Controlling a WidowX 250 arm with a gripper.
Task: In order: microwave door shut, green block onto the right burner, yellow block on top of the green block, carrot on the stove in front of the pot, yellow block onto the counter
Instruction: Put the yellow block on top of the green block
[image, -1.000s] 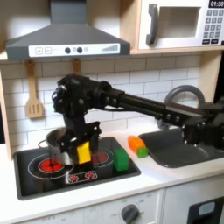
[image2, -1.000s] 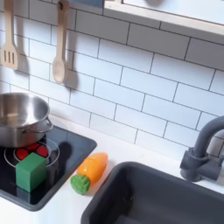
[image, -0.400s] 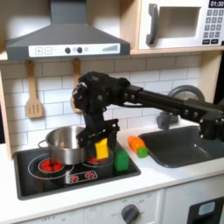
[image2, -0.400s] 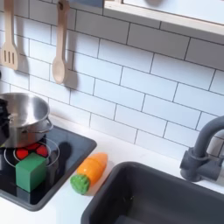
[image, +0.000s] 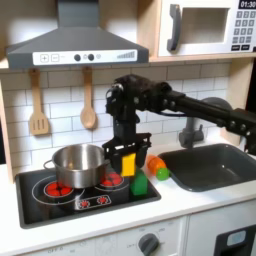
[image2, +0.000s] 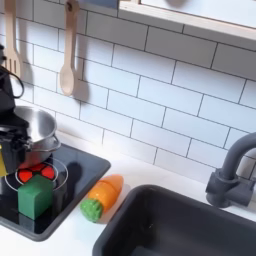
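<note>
Tool: clamped on the yellow block, held just above the green block.
Green block: sits on the stove's burner at the first exterior view's right.
Carrot: lies on the tabletop between stove and sink.
Pot: on the other burner.
Microwave: door closed.

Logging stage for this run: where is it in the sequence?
Done: microwave door shut; green block sits on the stove's burner. In hand: the hand holds the yellow block just above the green block, not yet released. Left: carrot lies on the counter beside the stove; then yellow block to the counter.
</note>
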